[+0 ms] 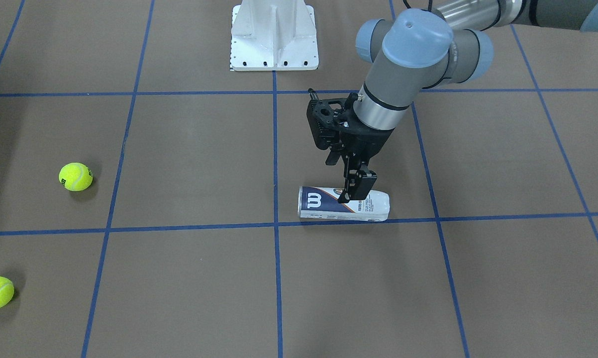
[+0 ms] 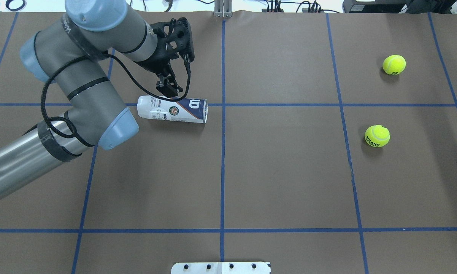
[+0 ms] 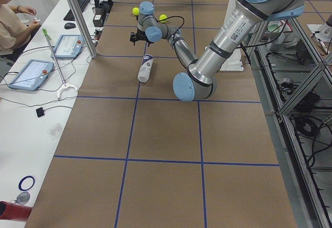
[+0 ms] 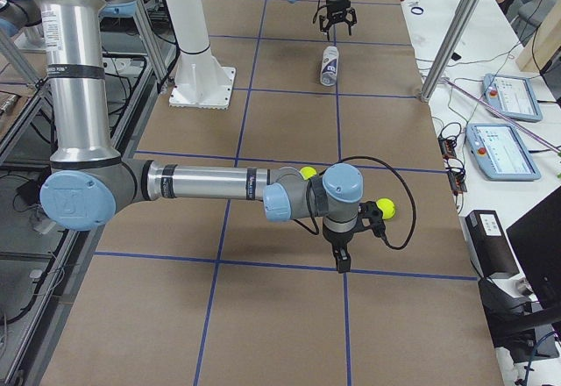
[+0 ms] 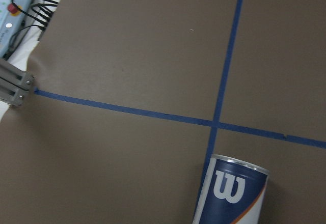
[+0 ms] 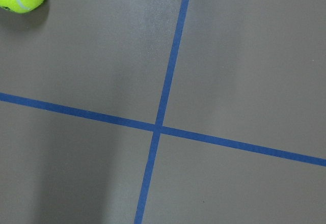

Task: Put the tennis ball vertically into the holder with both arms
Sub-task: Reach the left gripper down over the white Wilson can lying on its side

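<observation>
left arm (image 2: 80,87): comes in over the desk (image 2: 281,182) from the left. The left jaws point down, look spread and pinch nothing.
tube (image 2: 171,109): lies on its side just beside a tape line (image 2: 289,104). Its metal rim and "W" end face the desk's middle, and its white end faces the left arm.
tube to jaws: the left jaws hang over the tube's middle. The side views show a gap, so they are apart from it.
step: by my judgement, the reach for the tube, so that it can be stood rim up.
doing it well: lower the left jaws astride the tube, across its length and near the middle. Close gently, since thin round plastic may roll or dent. Then tip the tube upright and hold it steady.
balls: one nearer the robot (image 2: 377,136) and one farther (image 2: 394,64). Both rest on the right, well apart from the tube.
right arm (image 4: 210,182): low over the desk near the balls. The right jaws point down, but I cannot tell whether they are spread or pressed together.
</observation>
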You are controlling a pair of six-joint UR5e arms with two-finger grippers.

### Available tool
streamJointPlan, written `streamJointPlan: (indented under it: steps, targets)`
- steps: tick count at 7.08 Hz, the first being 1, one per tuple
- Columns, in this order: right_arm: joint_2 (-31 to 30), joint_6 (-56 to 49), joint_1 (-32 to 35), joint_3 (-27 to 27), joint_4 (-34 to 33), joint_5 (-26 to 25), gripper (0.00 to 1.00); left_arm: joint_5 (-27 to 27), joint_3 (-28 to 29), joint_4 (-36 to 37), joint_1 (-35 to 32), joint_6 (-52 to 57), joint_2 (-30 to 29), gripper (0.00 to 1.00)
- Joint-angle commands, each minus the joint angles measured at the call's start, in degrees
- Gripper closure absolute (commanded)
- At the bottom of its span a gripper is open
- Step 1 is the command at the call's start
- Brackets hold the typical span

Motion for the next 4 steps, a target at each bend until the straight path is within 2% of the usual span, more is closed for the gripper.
streamJointPlan:
  steps: [1,2,4]
  targets:
    - [-0.06,0.00,0.00,-0.04,0.00,0.00,0.01,1.89,5.34,0.93,1.83,6.05,-2.96,0.00]
    - [-0.06,0.00,0.00,0.05,0.00,0.00,0.01,6.17,7.03,0.93,4.19,7.53,-4.20,0.01]
    - [-0.06,0.00,0.00,0.05,0.00,0.00,0.01,7.70,9.06,1.02,6.14,7.37,-5.09,0.01]
